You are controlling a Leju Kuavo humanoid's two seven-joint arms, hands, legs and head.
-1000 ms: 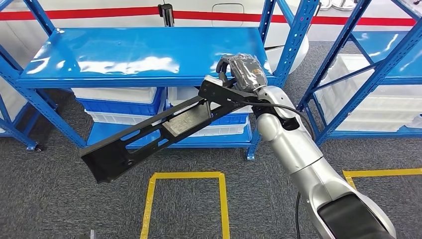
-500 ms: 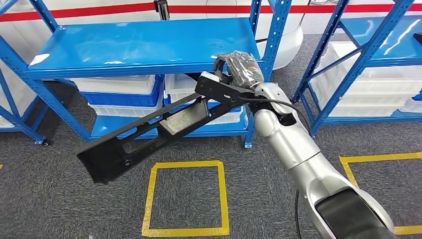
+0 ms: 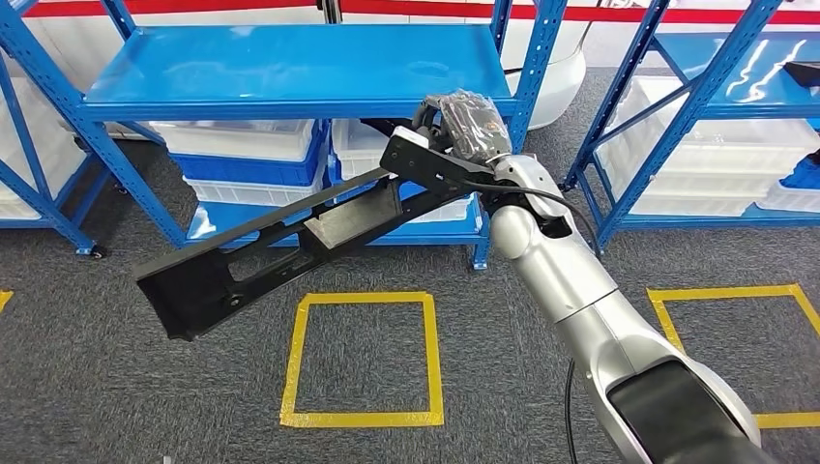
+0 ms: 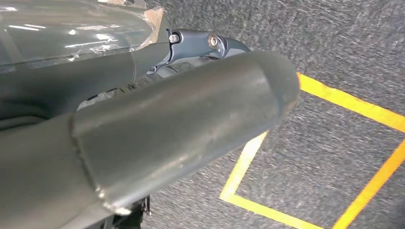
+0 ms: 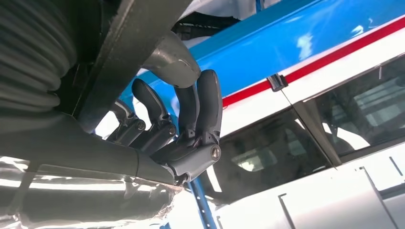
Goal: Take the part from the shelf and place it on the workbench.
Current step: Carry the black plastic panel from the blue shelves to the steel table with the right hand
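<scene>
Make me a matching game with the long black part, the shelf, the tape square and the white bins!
Things:
1. long black part
2. shelf
3. tape square
4. white bins

Descriptions:
A. yellow, stuck on the grey carpet
B. held in the air by the right robot hand
C. tucked under the top blue board
D. blue metal, its top board bare

Pairs: 1-B, 2-D, 3-A, 4-C

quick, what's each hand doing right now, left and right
Left hand: in the left wrist view over the carpet, too close to tell open or closed.
Right hand: holding one end of the long black part, fingers wrapped around it.
</scene>
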